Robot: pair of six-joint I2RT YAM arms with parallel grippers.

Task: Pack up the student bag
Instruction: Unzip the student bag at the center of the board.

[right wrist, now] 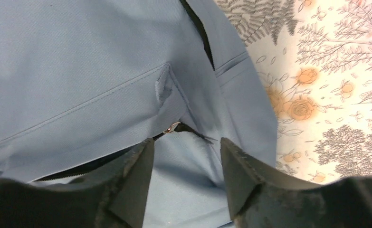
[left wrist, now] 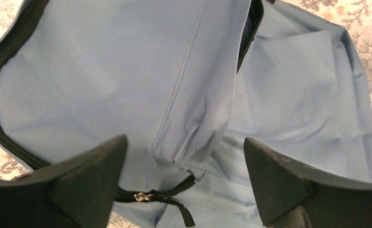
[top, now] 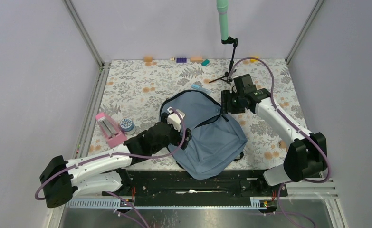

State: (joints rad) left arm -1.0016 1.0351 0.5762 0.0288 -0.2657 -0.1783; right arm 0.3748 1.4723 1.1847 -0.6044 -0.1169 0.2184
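The student bag (top: 211,139), a large grey-blue fabric backpack, lies flat in the middle of the flowered table with its black zipper partly undone. My left gripper (top: 180,135) hovers over the bag's left edge. In the left wrist view it (left wrist: 185,142) stands wide open, with a metal zipper pull (left wrist: 141,196) and its black strap lying between the fingers, untouched. My right gripper (top: 224,107) is at the bag's upper right corner. In the right wrist view it (right wrist: 187,142) is open over the fabric, just short of another zipper pull (right wrist: 173,127). Neither holds anything.
A pink holder (top: 109,129) and a round blue-and-white roll (top: 127,125) sit left of the bag. A blue pen (top: 200,88) lies behind it. A small tripod (top: 228,71) carrying a green pole stands at the back, with several small blocks (top: 194,60) along the far edge.
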